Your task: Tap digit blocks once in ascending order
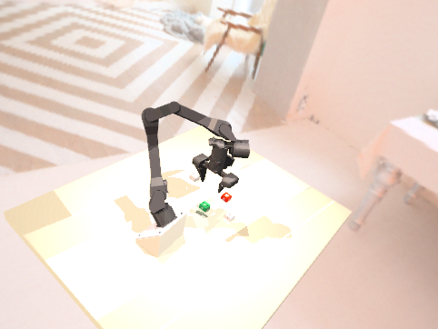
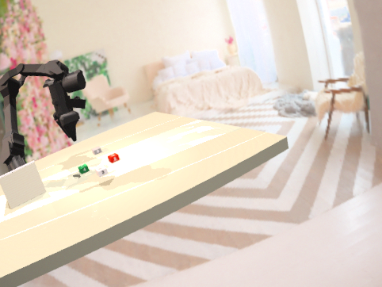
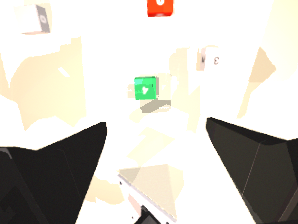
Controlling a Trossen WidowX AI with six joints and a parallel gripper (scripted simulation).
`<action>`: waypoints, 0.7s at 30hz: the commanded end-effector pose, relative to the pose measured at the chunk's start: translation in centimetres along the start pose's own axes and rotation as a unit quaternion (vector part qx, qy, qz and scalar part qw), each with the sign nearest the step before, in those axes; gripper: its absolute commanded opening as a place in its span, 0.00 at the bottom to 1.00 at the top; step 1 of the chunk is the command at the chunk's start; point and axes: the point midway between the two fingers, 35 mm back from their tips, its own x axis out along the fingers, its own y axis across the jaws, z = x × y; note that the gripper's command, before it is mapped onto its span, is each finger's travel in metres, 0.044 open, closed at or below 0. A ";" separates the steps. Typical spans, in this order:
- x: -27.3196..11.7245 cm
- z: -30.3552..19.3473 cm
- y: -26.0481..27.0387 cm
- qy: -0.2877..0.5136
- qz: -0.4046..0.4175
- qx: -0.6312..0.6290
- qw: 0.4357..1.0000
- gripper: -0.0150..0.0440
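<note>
My gripper (image 1: 212,184) (image 2: 74,139) (image 3: 156,124) is open and empty, pointing down above the table. A green block (image 1: 204,206) (image 2: 83,169) (image 3: 145,88) shows a 4; in the wrist view it is just beyond the gap between the fingertips. A white block (image 1: 229,217) (image 2: 101,171) (image 3: 212,59) with a 3 lies to its right in the wrist view. A red block (image 1: 226,197) (image 2: 113,158) (image 3: 160,7) is at the top edge there, its digit unclear. Another white block (image 1: 194,177) (image 2: 97,151) (image 3: 34,20) is at the top left there; its digit looks like 0 but is small.
A pale upright panel (image 1: 164,241) (image 2: 23,186) stands by the arm's base, on the near side of the green block from the wrist camera. The four blocks stand apart from each other. Glare and patchy shadows cover the table (image 1: 136,282) (image 2: 79,222).
</note>
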 end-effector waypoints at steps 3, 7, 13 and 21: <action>0.0 -0.2 0.4 -0.004 0.001 0.002 1.000 0.93; 0.0 -0.2 0.4 -0.004 0.001 0.002 1.000 0.93; 0.0 -0.2 0.4 -0.004 0.001 0.002 1.000 0.93; -0.7 5.5 6.2 -0.008 -0.010 0.004 1.000 0.93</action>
